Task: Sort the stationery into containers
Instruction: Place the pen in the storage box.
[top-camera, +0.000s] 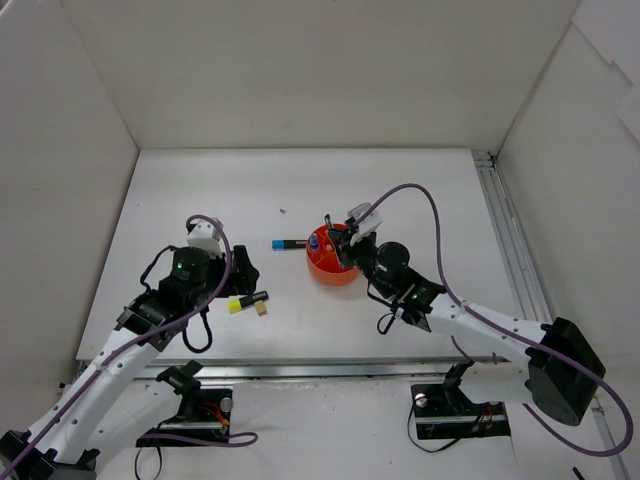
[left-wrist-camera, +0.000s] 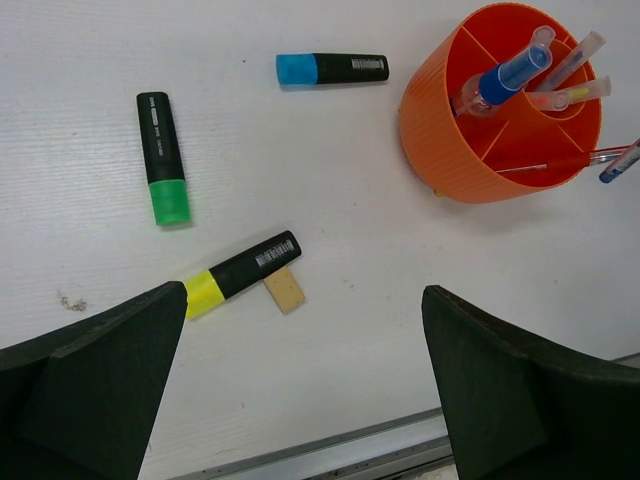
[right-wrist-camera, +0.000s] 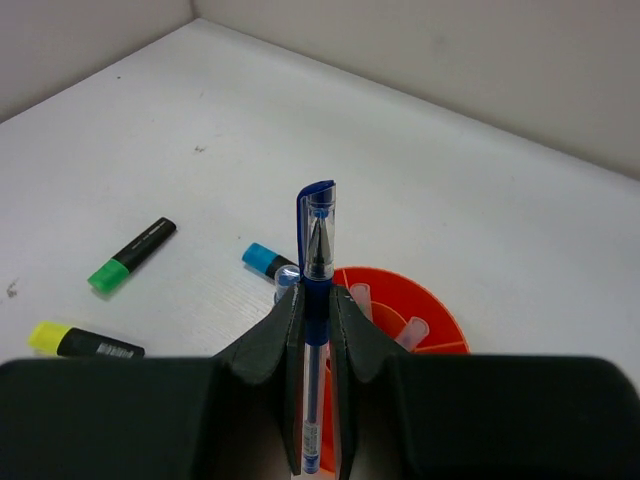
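The orange tub (top-camera: 333, 264) stands mid-table with a blue-white marker (left-wrist-camera: 510, 72) and several thin pens (left-wrist-camera: 570, 95) upright in its compartments. My right gripper (right-wrist-camera: 318, 300) is shut on a blue pen (right-wrist-camera: 318, 235). It holds the pen upright over the tub. My left gripper (left-wrist-camera: 302, 295) hangs open above the table with nothing between its fingers. Below it lie a yellow-capped highlighter (left-wrist-camera: 243, 272) touching a tan eraser (left-wrist-camera: 285, 291), a green-capped highlighter (left-wrist-camera: 162, 157) and a blue-capped highlighter (left-wrist-camera: 332, 68).
White walls (top-camera: 300, 70) enclose the table at the back and both sides. A metal rail (top-camera: 505, 230) runs along the right edge and another along the front edge (left-wrist-camera: 330, 455). The left arm hides the green highlighter in the top view.
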